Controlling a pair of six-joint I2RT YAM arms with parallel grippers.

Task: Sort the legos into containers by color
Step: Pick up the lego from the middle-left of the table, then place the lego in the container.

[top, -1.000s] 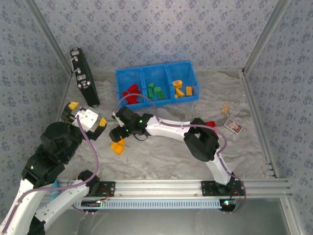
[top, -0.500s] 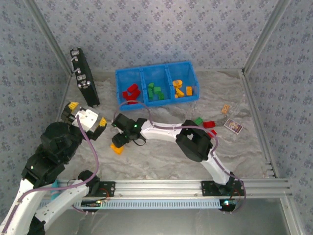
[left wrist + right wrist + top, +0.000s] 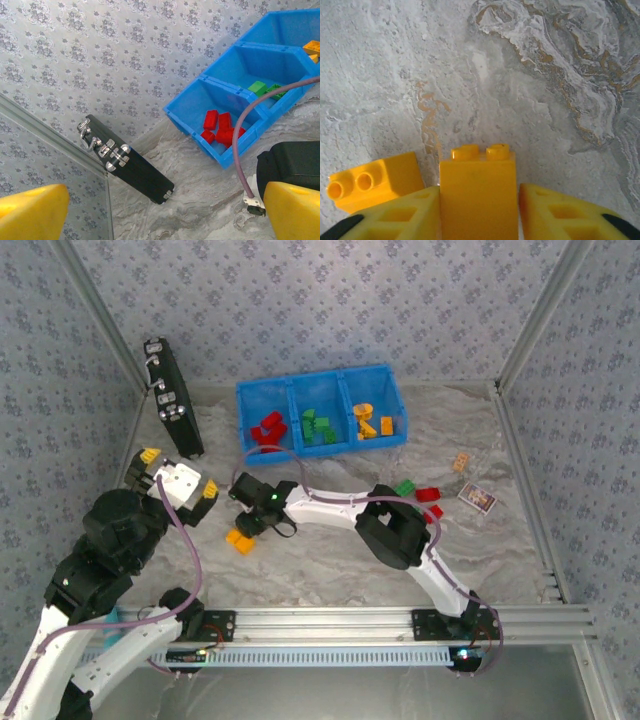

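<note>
1. Flower-patterned grey wallpaper closes in a marbled grey worktop point(image 3: 330, 570). A black case point(image 3: 172, 398) with silver latches leans at the upper left of the top view.
2. At upper centre sits the blue tray point(image 3: 300, 380), with three compartments in a row. Red bricks point(image 3: 268, 428) lie in the left one, green bricks point(image 3: 318, 426) in the middle, and orange-yellow pieces point(image 3: 371, 422) in the right.
3. In its wrist view, the right claw point(image 3: 479, 200) is closed narrowly on an orange-yellow brick point(image 3: 478, 175), one yellow finger against each side and the studs pointing up the frame. Whether the brick is lifted off the worktop cannot be told.
4. A second orange-yellow brick point(image 3: 375, 180) lies just beside the held one, at the lower left of that view.
5. Seen from above, the right arm stretches across to centre-left, and its claw is below and left of the tray, well apart from it.
6. The left claw point(image 3: 178, 473) hangs at the left of the frame with its yellow fingertips spread wide and nothing between them.
7. Right of centre, a loose green brick point(image 3: 405, 487) and a loose red brick point(image 3: 428, 494) lie close together on the worktop. A small pale orange piece point(image 3: 461, 462) and a printed card point(image 3: 477, 499) are further right.
</note>
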